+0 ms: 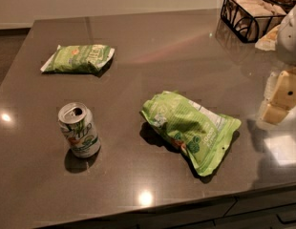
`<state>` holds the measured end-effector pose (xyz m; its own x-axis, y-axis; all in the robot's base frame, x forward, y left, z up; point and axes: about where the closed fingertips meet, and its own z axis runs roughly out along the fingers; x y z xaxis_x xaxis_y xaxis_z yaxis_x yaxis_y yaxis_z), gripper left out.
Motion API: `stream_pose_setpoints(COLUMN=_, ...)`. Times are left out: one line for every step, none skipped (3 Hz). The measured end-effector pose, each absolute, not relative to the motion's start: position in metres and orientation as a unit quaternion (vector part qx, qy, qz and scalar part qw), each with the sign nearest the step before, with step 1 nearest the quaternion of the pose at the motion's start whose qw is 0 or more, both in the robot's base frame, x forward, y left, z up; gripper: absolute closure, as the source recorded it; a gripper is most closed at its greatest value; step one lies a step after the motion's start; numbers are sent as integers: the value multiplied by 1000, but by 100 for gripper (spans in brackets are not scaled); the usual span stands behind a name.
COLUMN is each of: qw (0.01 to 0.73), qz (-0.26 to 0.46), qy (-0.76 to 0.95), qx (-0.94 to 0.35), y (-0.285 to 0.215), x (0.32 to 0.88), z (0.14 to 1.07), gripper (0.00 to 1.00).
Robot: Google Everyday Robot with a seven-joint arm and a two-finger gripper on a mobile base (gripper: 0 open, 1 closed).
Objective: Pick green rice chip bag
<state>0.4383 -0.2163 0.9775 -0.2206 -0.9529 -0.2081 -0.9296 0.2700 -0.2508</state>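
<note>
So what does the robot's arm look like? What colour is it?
Only a little of it shows, at the right edge of the picture. The arm is a smooth, rounded white shell. Below it, the gripper is made of pale cream, blocky pieces, and one has a small dark round dot. No cables or writing show.

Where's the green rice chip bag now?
Camera view: green rice chip bag lies centre-right on the counter, right of the can; gripper at the right edge.
</note>
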Motion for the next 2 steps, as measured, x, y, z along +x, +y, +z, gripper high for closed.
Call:
stream_pose_setpoints(qw=161, qz=-36, qy=780, qx=-603, y=-216, x=438, z=978, gripper=0)
stream_pose_setpoints(qw=165, qz=-25, qy=777, qx=-606, y=-204, x=443, z=977, gripper=0)
